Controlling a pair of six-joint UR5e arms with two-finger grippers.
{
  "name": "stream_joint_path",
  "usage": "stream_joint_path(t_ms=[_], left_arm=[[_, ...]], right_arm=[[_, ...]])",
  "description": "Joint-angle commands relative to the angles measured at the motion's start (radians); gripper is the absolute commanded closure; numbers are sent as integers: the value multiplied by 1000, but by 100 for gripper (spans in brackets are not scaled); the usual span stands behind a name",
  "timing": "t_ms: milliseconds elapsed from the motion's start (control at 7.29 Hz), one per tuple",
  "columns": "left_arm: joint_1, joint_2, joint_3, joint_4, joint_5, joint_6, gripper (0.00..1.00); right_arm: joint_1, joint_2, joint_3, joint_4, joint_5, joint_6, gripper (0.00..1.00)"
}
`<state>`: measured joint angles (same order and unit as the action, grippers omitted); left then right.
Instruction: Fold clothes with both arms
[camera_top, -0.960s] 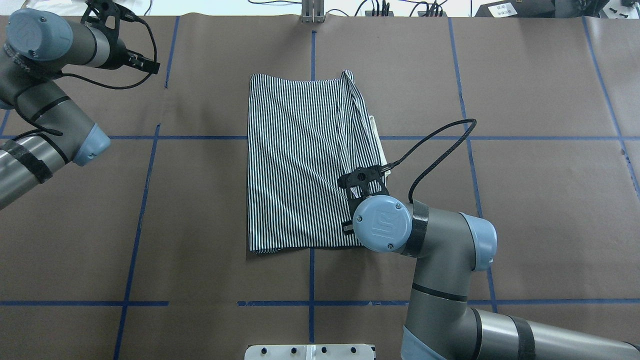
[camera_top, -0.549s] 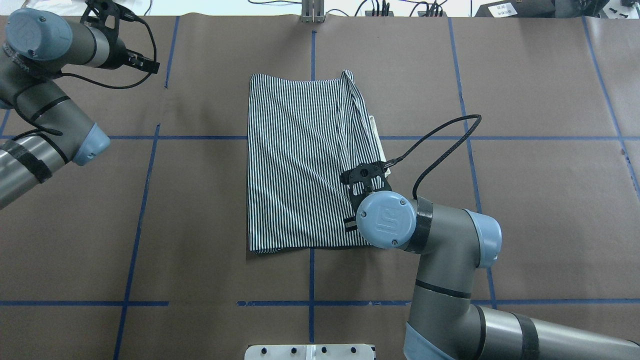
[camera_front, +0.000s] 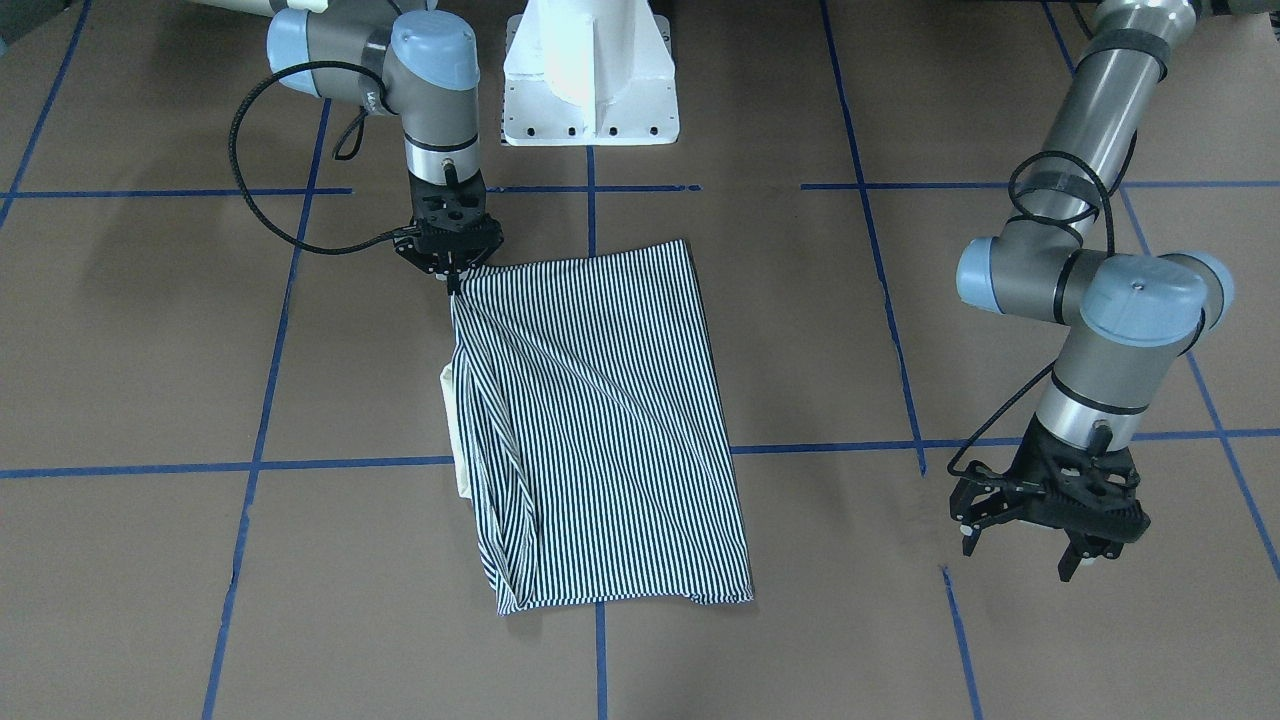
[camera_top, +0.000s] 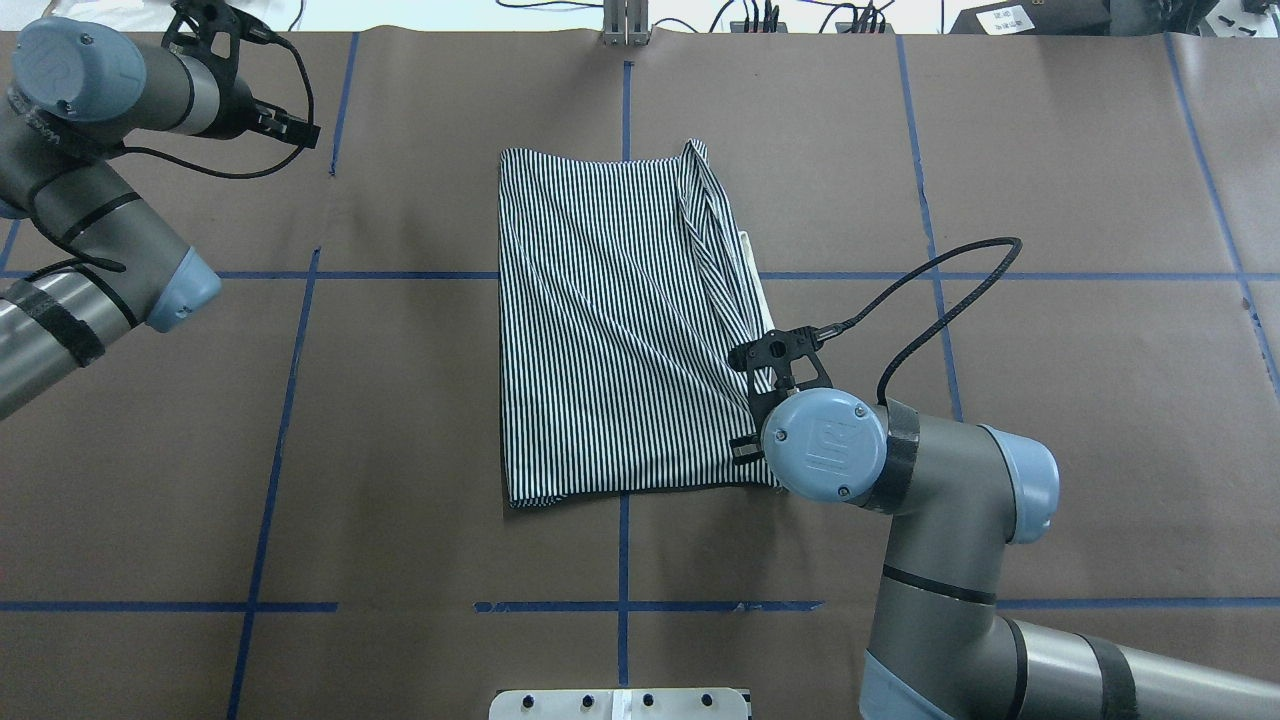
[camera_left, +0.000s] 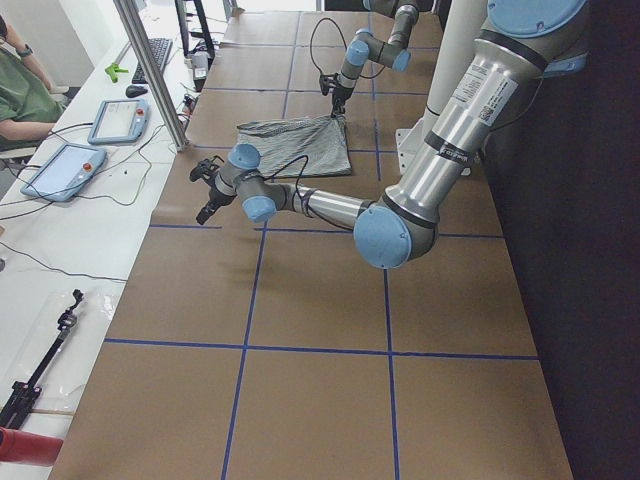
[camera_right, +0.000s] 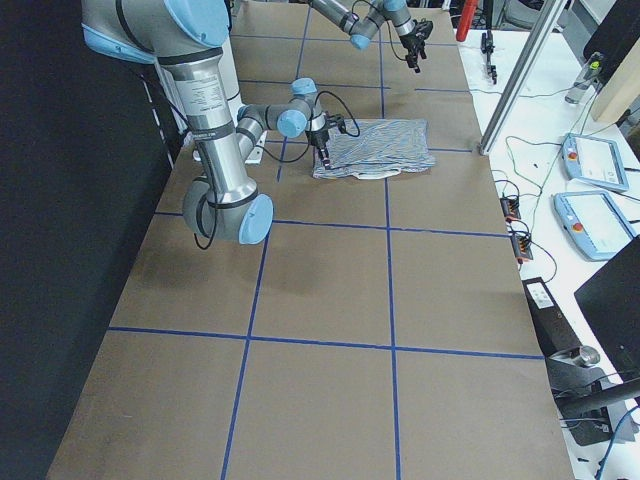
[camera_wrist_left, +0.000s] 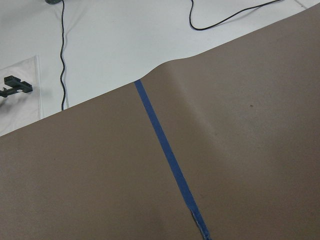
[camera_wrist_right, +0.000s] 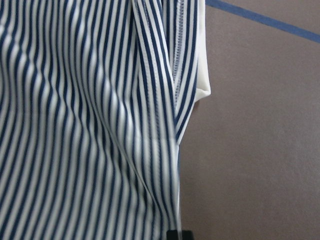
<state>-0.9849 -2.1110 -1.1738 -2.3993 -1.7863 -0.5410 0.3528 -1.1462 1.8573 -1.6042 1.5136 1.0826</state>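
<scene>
The striped polo shirt (camera_front: 600, 420) lies folded in a long rectangle at the table's middle; it also shows in the overhead view (camera_top: 600, 320). Its cream collar (camera_front: 455, 440) pokes out along the edge on my right side. My right gripper (camera_front: 455, 278) is shut on the shirt's near corner on that side and pulls the cloth taut, with creases running from it. In the overhead view the right wrist (camera_top: 825, 445) hides those fingers. The right wrist view shows stripes and collar (camera_wrist_right: 202, 75) close up. My left gripper (camera_front: 1020, 550) hangs open and empty over bare table, well clear of the shirt.
The white pedestal base (camera_front: 590, 70) stands at the table's near edge. Blue tape lines (camera_top: 290, 380) grid the brown table cover. Beyond the far edge is a white bench with tablets (camera_left: 115, 120), cables and a metal post (camera_left: 150, 70).
My right gripper has moved towards my right with the shirt's near corner in it, drawing the near hem out that way. The left arm has not moved.
</scene>
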Motion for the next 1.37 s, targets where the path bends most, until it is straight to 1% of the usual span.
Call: stream_joint_path(t_ms=[0, 137, 274, 411, 549, 686, 823, 960, 1097, 1234], left_arm=[[0, 0, -1, 0, 1, 1, 0], [0, -1, -3, 0, -1, 0, 0], [0, -1, -3, -1, -11, 0, 0], [0, 0, -3, -1, -27, 0, 0], [-1, 0, -3, -1, -27, 0, 0], [0, 0, -3, 0, -27, 0, 0], [0, 0, -3, 0, -27, 1, 0], [0, -1, -1, 0, -27, 0, 0], [0, 0, 0, 2, -27, 0, 0], [0, 0, 0, 2, -28, 0, 0]], right_arm=[[-3, -13, 2, 0, -1, 34, 1], [0, -10, 6, 1, 3, 33, 0], [27, -6, 22, 4, 10, 17, 0], [69, 8, 13, 7, 25, 14, 0], [110, 60, -6, 9, 64, 8, 0], [144, 141, -68, 9, 83, 10, 0], [184, 211, -137, 16, 124, 8, 3], [218, 267, -220, 73, 163, 11, 21], [238, 295, -309, 129, 169, 10, 27], [258, 356, -420, 160, 178, 8, 28]])
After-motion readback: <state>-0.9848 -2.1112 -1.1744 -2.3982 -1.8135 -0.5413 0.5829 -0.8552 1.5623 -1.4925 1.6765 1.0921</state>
